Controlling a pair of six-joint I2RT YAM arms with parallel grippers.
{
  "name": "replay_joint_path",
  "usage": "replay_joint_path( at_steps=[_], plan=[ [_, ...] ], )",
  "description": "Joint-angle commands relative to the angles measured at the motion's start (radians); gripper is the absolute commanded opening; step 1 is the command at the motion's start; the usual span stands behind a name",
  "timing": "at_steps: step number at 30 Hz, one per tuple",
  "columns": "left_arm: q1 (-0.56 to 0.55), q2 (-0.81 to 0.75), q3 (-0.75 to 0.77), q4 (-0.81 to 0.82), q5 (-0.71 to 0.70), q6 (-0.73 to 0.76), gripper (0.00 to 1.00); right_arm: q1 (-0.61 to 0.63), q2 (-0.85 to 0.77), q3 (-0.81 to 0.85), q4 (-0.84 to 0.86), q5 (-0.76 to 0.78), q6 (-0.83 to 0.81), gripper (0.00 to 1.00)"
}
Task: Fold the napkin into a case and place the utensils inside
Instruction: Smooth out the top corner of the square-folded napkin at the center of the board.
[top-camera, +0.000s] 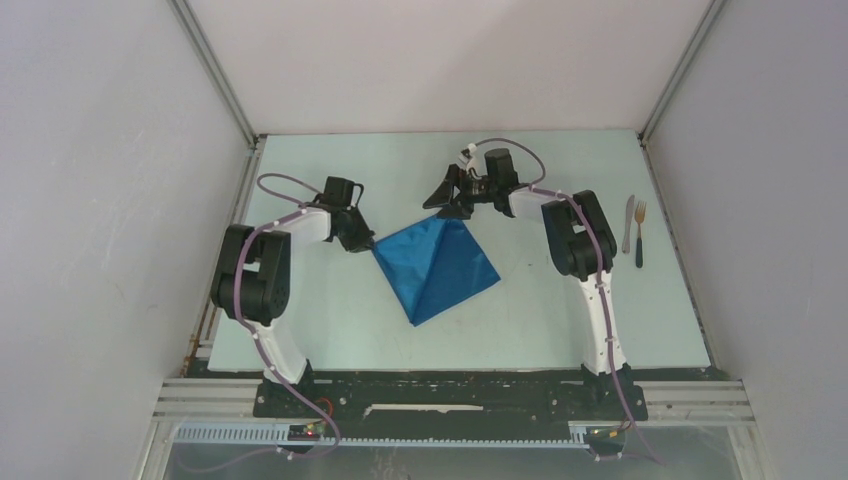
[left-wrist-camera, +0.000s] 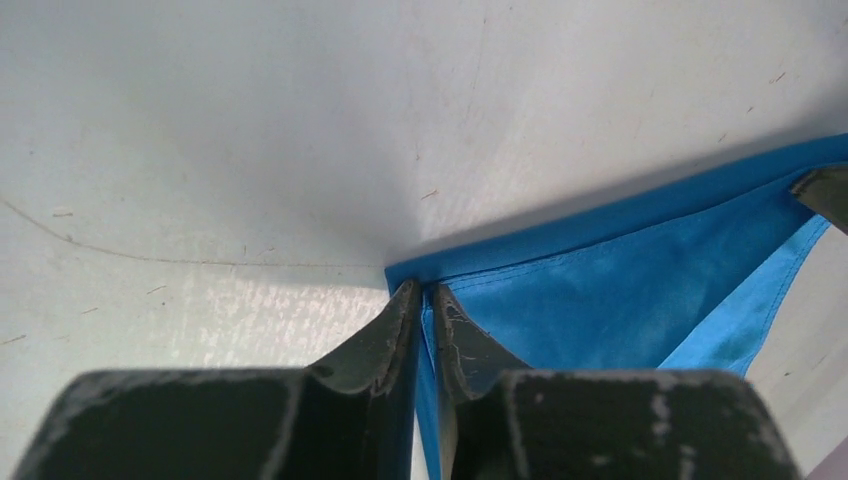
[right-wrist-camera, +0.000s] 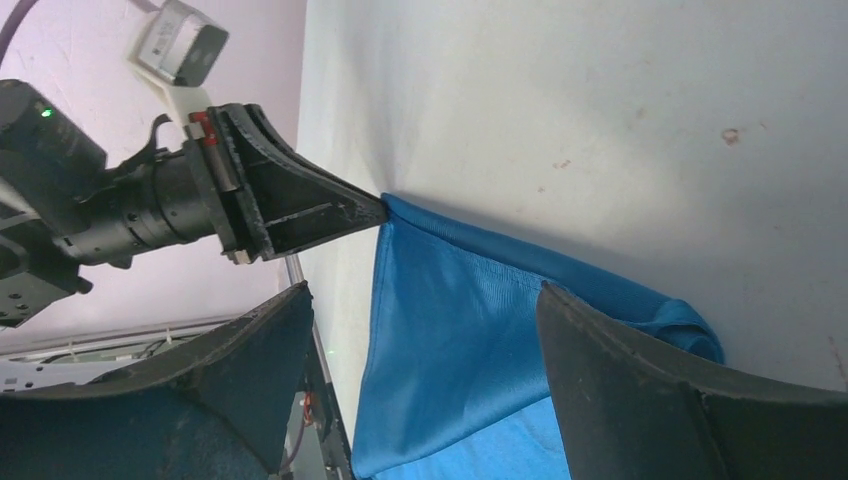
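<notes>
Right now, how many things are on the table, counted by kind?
napkin: 1
knife: 1
fork: 1
Total: 3

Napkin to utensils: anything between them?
Top view: only the right arm stands between the napkin and the utensils; the table there is otherwise bare.
</notes>
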Motion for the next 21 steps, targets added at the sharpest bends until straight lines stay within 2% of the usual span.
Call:
replay_joint_path(
  at_steps=[1,6,9,10,13,15,18,21],
  plan=[
    [0.001,-0.088,0.032,-0.052,-0.022,0.003,0.22,0.003,0.032,0.035,-0.002,-0.014,0.009,0.90],
    [-0.028,-0.261,0.002,-0.101,-0.072,0.012,0.46,0.006,0.046,0.043,-0.015,-0.010,0.006,0.89],
    [-0.106,-0.348,-0.055,-0.080,-0.025,0.012,0.50,0.006,0.045,0.047,-0.023,-0.004,0.000,0.89],
    [-0.140,-0.361,-0.077,-0.062,0.012,0.012,0.48,0.007,0.044,0.047,-0.024,-0.003,-0.002,0.89],
    [-0.239,-0.357,-0.163,0.057,0.172,-0.017,0.24,0.007,0.043,0.047,-0.028,-0.001,-0.006,0.89],
    [-0.316,-0.328,-0.199,0.123,0.247,-0.030,0.12,0.006,0.043,0.047,-0.029,-0.003,-0.007,0.89],
    [-0.396,-0.306,-0.225,0.162,0.259,-0.026,0.07,0.005,0.039,0.046,-0.037,-0.001,-0.015,0.89],
    [-0.426,-0.274,-0.243,0.179,0.285,-0.018,0.04,0.005,0.035,0.044,-0.042,0.002,-0.022,0.89]
  ],
)
